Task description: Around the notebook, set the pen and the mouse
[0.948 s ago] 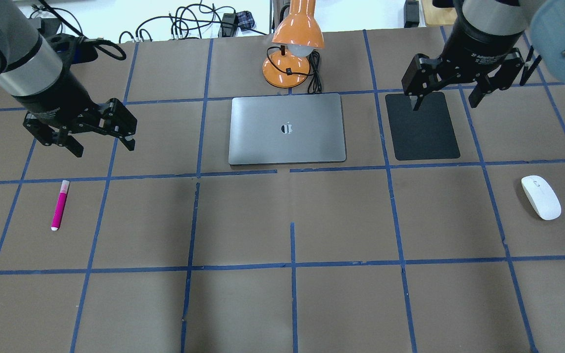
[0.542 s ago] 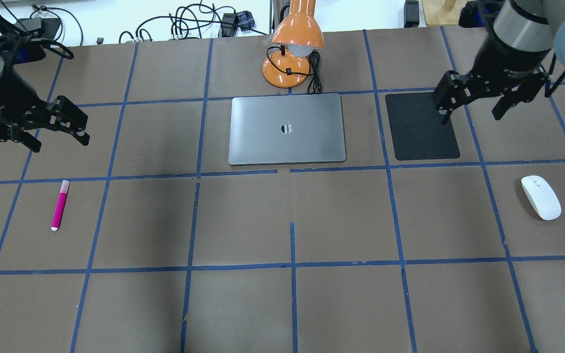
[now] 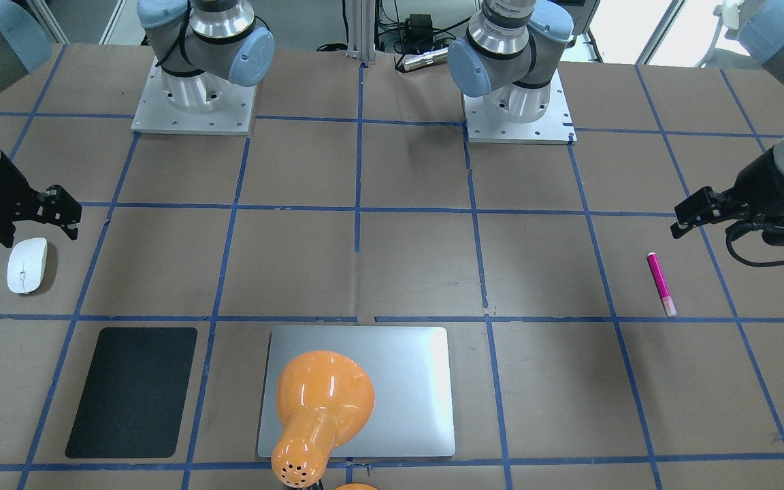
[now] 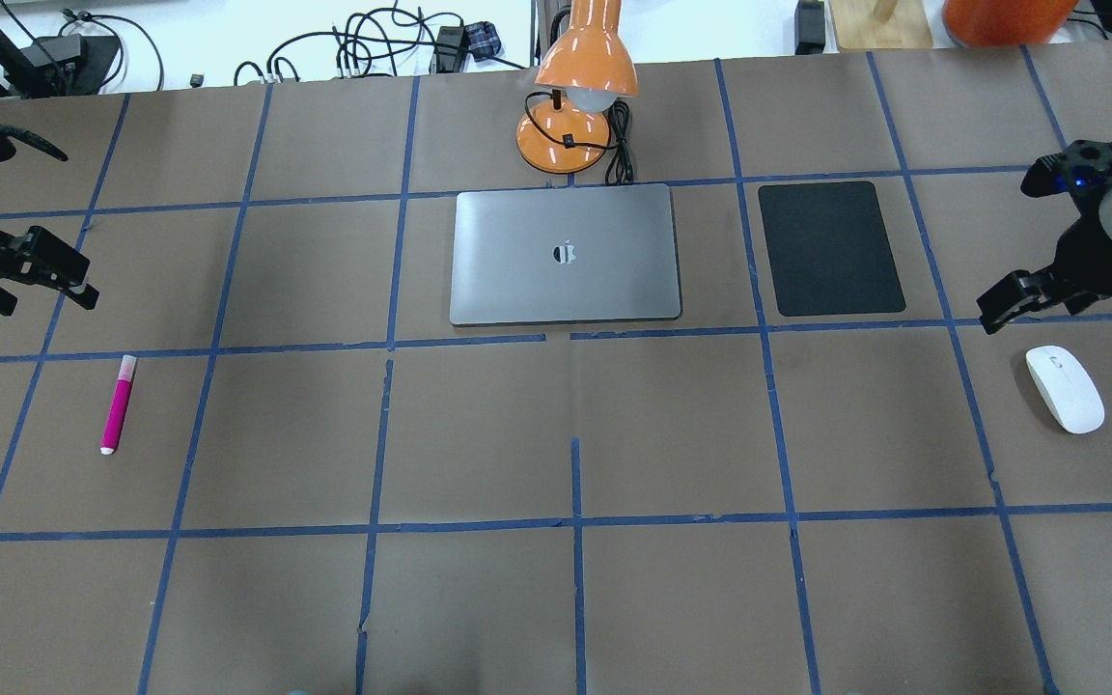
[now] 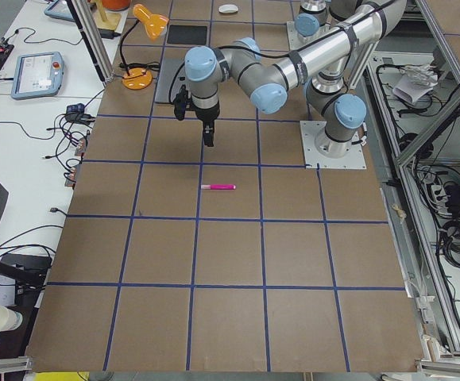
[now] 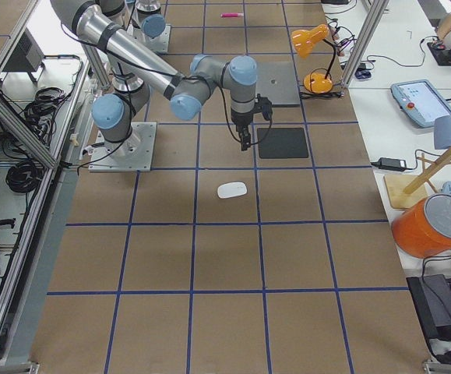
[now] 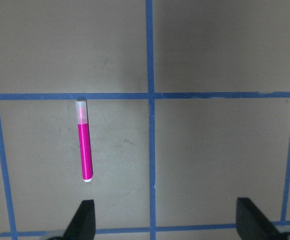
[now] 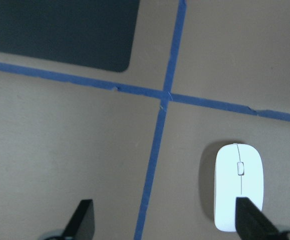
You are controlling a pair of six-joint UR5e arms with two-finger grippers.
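Note:
The magenta pen (image 4: 118, 403) lies on the brown table at the left, pale cap pointing away from me. My left gripper (image 4: 42, 297) hovers open behind it, and in the left wrist view the pen (image 7: 84, 142) lies ahead of the left fingertip (image 7: 84, 220). The white mouse (image 4: 1065, 388) sits at the far right. My right gripper (image 4: 1039, 307) hangs open just behind it; in the right wrist view the mouse (image 8: 238, 187) is by the right fingertip (image 8: 250, 220). The silver notebook (image 4: 566, 253) lies closed at the back centre, far from both.
An orange desk lamp (image 4: 575, 106) stands right behind the notebook, its head leaning over it. A black mat (image 4: 831, 248) lies to the notebook's right, between it and the mouse. Cables run along the table's back edge. Both arm bases (image 3: 193, 102) stand at my near edge.
Both arms have swung outward: the left gripper to the table's left edge above the pen, the right gripper off the black mat to beside the mouse. Pen, mouse and notebook have stayed put.

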